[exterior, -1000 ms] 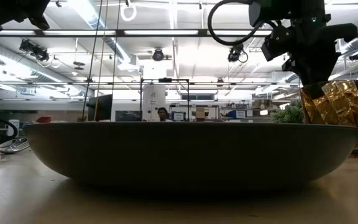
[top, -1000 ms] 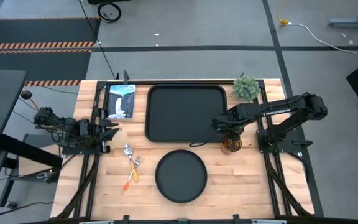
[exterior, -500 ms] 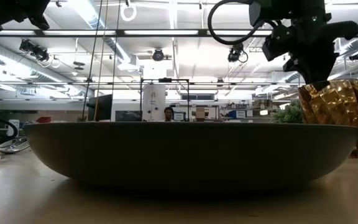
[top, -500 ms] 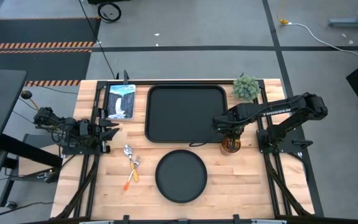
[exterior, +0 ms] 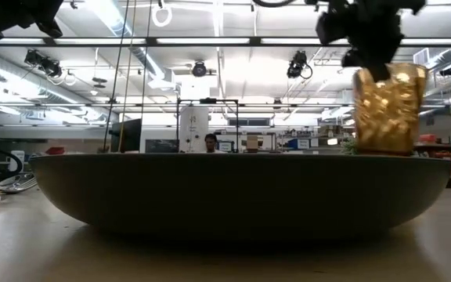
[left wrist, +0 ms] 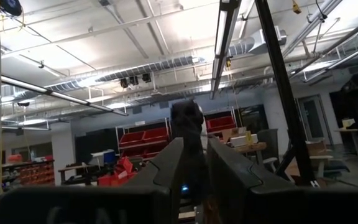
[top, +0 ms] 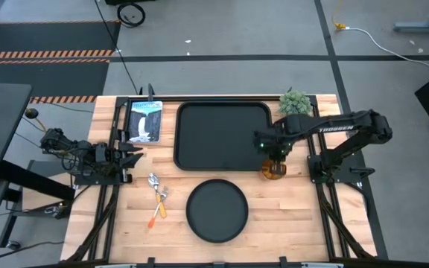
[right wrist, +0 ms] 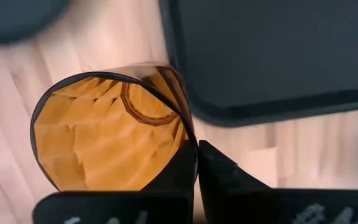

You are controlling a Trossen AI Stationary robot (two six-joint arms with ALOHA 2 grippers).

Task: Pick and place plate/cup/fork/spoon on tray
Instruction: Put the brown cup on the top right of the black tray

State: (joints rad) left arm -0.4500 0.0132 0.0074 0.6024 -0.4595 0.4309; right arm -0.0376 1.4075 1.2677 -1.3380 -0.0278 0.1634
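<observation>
The amber cup [top: 274,169] hangs from my right gripper [top: 275,155], just off the tray's right near corner. In the low view the cup [exterior: 387,110] is above the plate's rim. The black tray [top: 179,138] lies at the table's far middle. The round black plate [top: 216,211] lies on the table near the tray. The orange-handled fork and spoon [top: 158,199] lie together on the table left of the plate. My left gripper [top: 132,155] waits at the table's left edge, with a narrow gap between its fingers. My right gripper holds the cup by its rim [right wrist: 185,134], on the side toward the tray. One finger [right wrist: 179,177] is inside the cup and one finger [right wrist: 225,177] is outside, the wall pinched between them. The fingers come from above, pointing down. The cup hangs upright, clear of the table.
A small green plant [top: 295,104] stands at the tray's far right corner. A picture card [top: 146,120] lies at the tray's far left. The plate [exterior: 241,192] fills the front of the low view.
My right gripper has gone up and a little toward the tray with the cup. The cup stood upright with its base on the table a second ago. Now it is lifted clear.
</observation>
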